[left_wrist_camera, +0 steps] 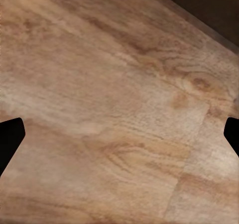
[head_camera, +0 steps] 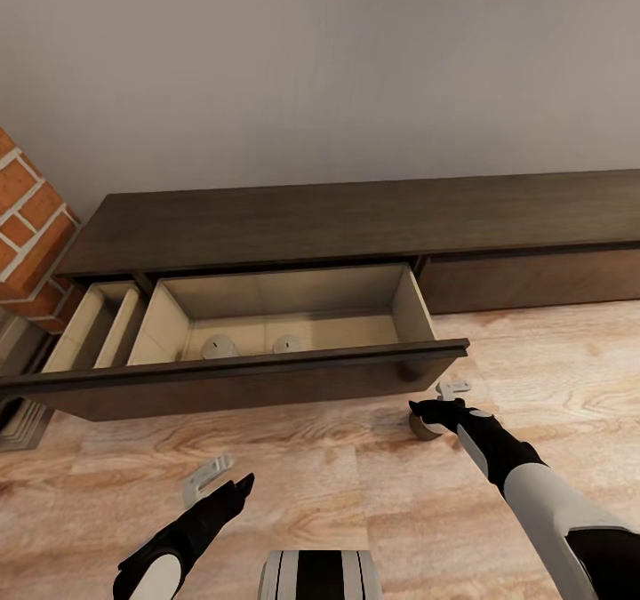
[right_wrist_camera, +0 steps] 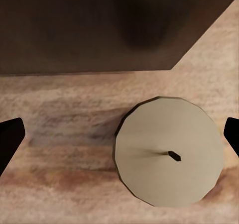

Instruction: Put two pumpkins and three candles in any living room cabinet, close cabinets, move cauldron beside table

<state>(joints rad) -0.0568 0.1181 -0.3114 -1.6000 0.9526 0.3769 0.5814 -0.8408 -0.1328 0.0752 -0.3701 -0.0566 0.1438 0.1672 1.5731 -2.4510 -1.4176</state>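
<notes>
Below, a candle (right_wrist_camera: 169,152) stands between the right arm's open fingers (right_wrist_camera: 11,139), beside the open drawer (head_camera: 240,378); left fingers (left_wrist_camera: 10,137) open.

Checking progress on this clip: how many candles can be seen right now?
3. Two candles stand side by side in the open drawer: one, another. A third stands on the wood floor under the open right gripper, below the drawer's right corner.

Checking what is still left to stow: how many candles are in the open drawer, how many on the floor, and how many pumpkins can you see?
Candles in the open drawer: 2
Candles on the floor: 1
Pumpkins: 0
Total: 3
</notes>
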